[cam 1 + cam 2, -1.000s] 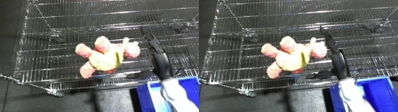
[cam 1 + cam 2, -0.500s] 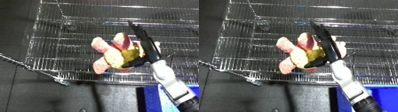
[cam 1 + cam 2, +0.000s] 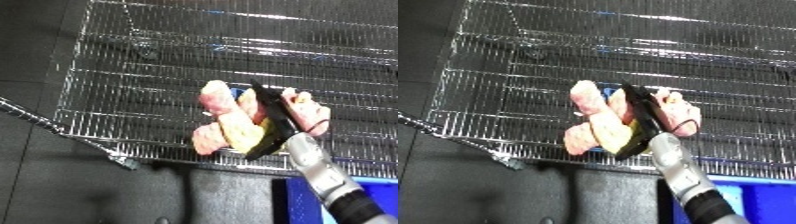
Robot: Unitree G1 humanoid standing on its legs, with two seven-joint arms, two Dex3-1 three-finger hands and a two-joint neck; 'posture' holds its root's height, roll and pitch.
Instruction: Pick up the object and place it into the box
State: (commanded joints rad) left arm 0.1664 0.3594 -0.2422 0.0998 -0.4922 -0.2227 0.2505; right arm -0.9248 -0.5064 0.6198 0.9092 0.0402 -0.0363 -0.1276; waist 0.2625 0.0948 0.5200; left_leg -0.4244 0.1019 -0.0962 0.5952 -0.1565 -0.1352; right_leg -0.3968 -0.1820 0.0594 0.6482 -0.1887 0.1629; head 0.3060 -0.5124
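A wire basket (image 3: 133,95) fills most of the view, seen from above. A blue bin (image 3: 306,200) shows only as a corner at the lower right edge (most of it is cut off). Near the basket's front wall sits a pink and yellow plush toy (image 3: 235,127). The robot's right hand (image 3: 271,122) lies across the toy, black fingers wrapped over its middle, grasping it. The limp toy could slip free or snag on the basket wires when lifted. The thumb's hold underneath is hidden. The left hand is not visible.
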